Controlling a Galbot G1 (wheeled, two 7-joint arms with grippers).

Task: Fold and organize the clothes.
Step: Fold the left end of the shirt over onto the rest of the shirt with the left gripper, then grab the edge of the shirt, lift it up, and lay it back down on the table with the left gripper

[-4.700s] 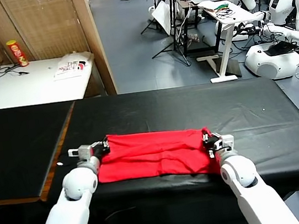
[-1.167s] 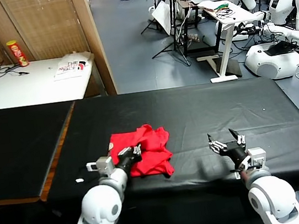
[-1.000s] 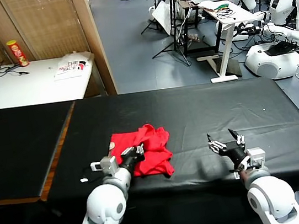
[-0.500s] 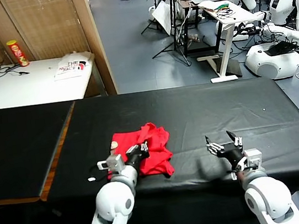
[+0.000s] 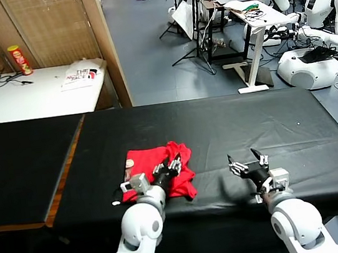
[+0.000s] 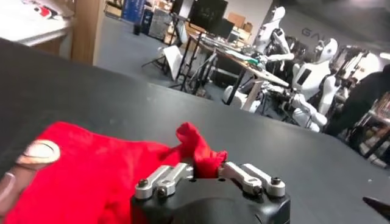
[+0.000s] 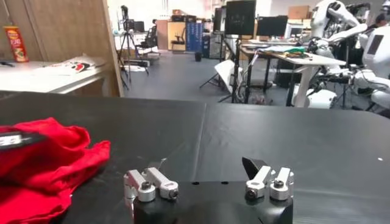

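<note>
The clothes are one red T-shirt (image 5: 151, 162), lying bunched and roughly folded on the black table (image 5: 269, 125) near its front edge. A pale patch shows at the shirt's left edge. My left gripper (image 5: 168, 165) rests over the shirt's right half with its fingers spread open. In the left wrist view a raised fold of the shirt (image 6: 196, 146) stands between the parted jaws of the left gripper (image 6: 206, 173), ungripped. My right gripper (image 5: 245, 163) hovers open over bare table to the right of the shirt. The right wrist view shows the right gripper (image 7: 207, 178) empty and the shirt (image 7: 49, 159) off to one side.
A second black table (image 5: 17, 166) adjoins on the left across a wooden edge. Behind it stand a white table (image 5: 33, 98) with a crisps can (image 5: 19, 59) and a wooden partition (image 5: 104, 47). Other robots (image 5: 323, 10) and desks stand far back right.
My left gripper moved right across the shirt and opened, letting go of the cloth. The right gripper drifted slightly left and opened.
</note>
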